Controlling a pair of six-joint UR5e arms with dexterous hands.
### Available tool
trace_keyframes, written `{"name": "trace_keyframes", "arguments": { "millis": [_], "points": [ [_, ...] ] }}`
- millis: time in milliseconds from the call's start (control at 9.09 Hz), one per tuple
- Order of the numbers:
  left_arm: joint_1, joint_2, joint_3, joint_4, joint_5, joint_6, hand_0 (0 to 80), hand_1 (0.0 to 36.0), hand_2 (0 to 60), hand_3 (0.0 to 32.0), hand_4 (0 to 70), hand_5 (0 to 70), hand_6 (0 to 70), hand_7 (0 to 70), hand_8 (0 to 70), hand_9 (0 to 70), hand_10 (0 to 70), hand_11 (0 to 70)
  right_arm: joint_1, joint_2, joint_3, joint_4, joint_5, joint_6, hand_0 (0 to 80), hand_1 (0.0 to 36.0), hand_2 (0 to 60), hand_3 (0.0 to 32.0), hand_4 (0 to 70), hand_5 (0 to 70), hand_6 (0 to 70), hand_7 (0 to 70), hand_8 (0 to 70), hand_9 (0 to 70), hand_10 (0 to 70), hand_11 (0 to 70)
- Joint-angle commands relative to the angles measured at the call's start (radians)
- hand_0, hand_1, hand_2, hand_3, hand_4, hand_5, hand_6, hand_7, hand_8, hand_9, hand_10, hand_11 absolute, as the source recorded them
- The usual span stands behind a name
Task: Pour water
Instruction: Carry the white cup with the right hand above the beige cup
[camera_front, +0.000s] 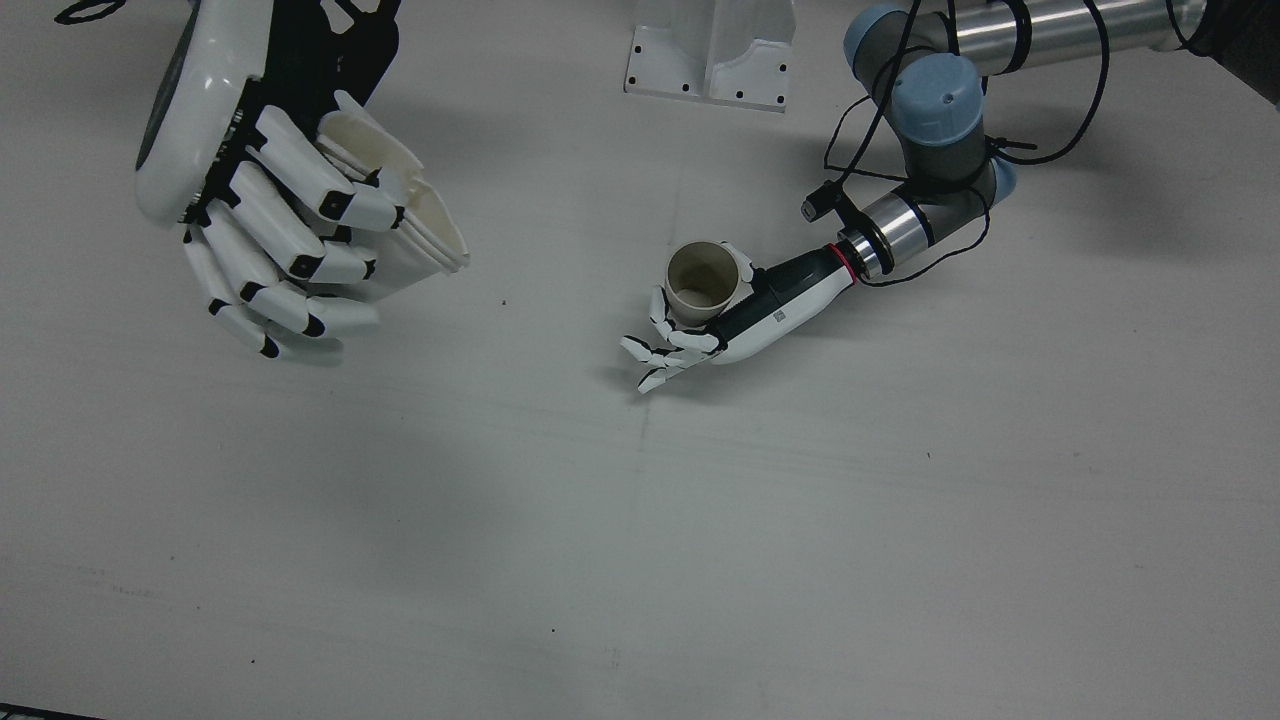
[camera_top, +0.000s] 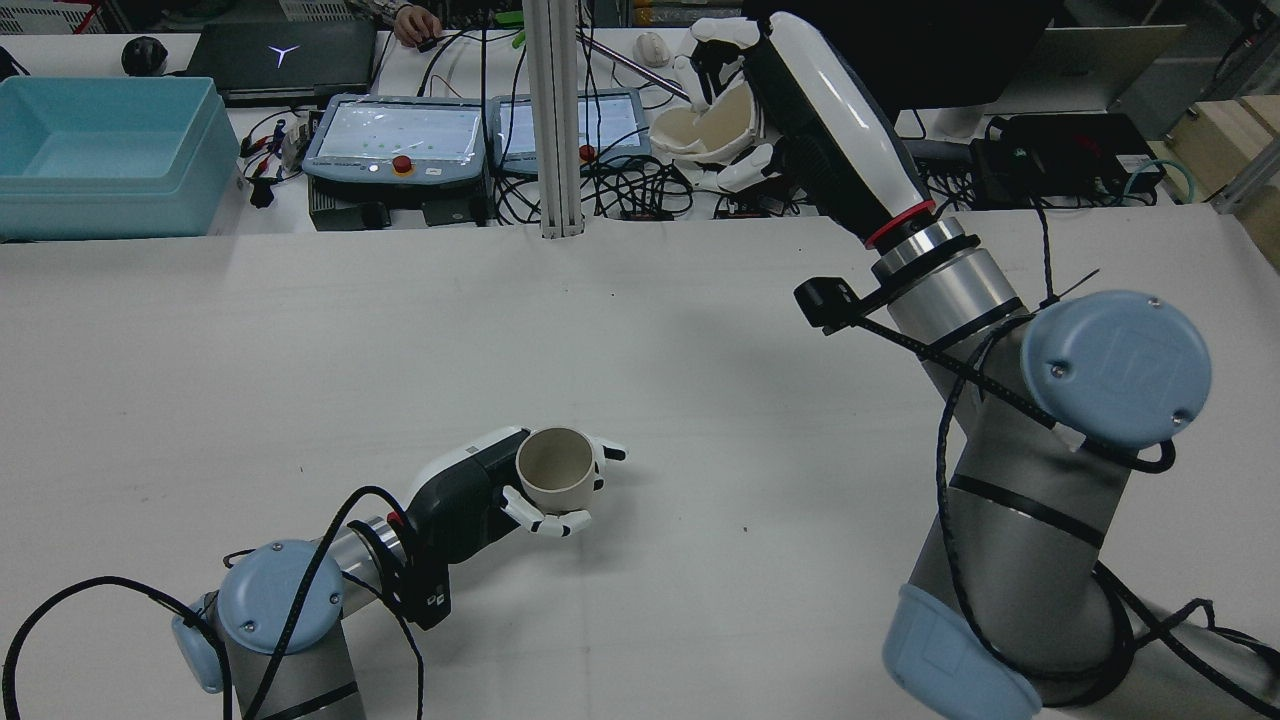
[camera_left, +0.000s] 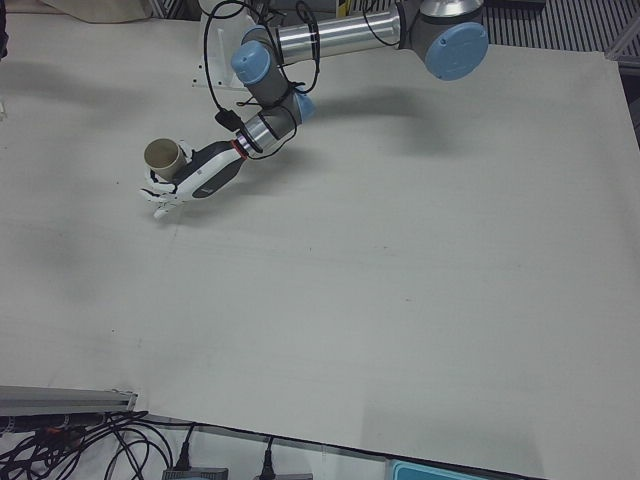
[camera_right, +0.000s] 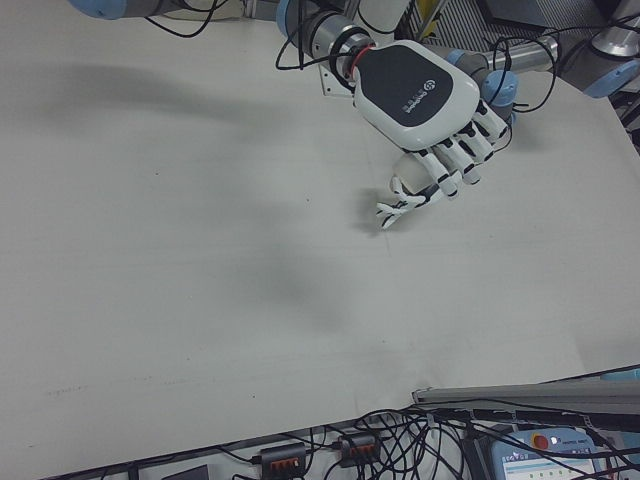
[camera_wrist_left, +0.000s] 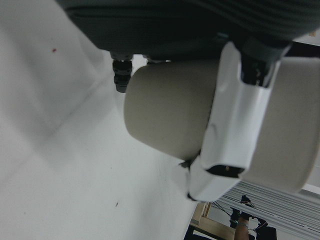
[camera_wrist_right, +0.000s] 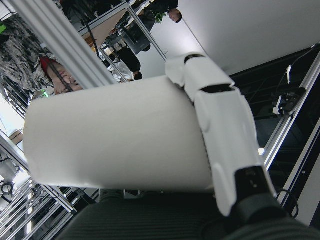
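Resting low on the counter (camera_front: 640, 520), the left hand (camera_front: 740, 320) has its fingers (camera_front: 670, 345) curled around a beige cup (camera_front: 705, 280), pinching it between thumb and the rest. That cup stands upright with its mouth open toward the ceiling, and its bottom sits on or just above the counter; the views do not settle which. Seen from the rear, the same cup (camera_top: 555, 467) lies just in front of the left arm's forearm, with the left hand (camera_top: 470, 490) wrapped round its near side.

High above the counter and well away from the beige cup, the right hand (camera_front: 260, 190) carries a second, cream cup (camera_front: 410, 215). Its fingers (camera_front: 300, 170) are pressed against the wall of this cup, which looks dented and squashed under the grip. The cream cup is tipped over onto its side, mouth pointing toward the beige cup's side of the station. From the rear the cream cup (camera_top: 705, 125) shows its hollow inside, clasped by the right hand (camera_top: 800, 110) at the far edge of the counter, beyond the beige cup.

A white bracket (camera_front: 712, 55) is bolted to the counter behind the beige cup.
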Motion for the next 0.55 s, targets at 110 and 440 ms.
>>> {"name": "trace_keyframes", "arguments": {
  "millis": [110,440],
  "points": [
    [-0.070,-0.013,-0.002,0.023,-0.032,-0.054,80.0,36.0,60.0,0.0,70.0,70.0,17.6,28.8,4.0,4.3,6.9,13.3,-0.137,-0.005,0.029,-0.001,0.005,-0.118,80.0,36.0,60.0,0.0,32.5,70.0,47.7,68.4,31.8,44.0,23.1,37.9],
    [-0.091,-0.056,-0.019,0.062,-0.032,-0.066,80.0,36.0,60.0,0.0,70.0,70.0,17.5,29.1,4.1,4.4,6.9,13.4,-0.143,-0.024,-0.013,0.005,0.043,-0.139,80.0,36.0,60.0,0.0,31.0,70.0,47.6,67.7,32.0,44.1,24.4,39.5]
  ]
}}
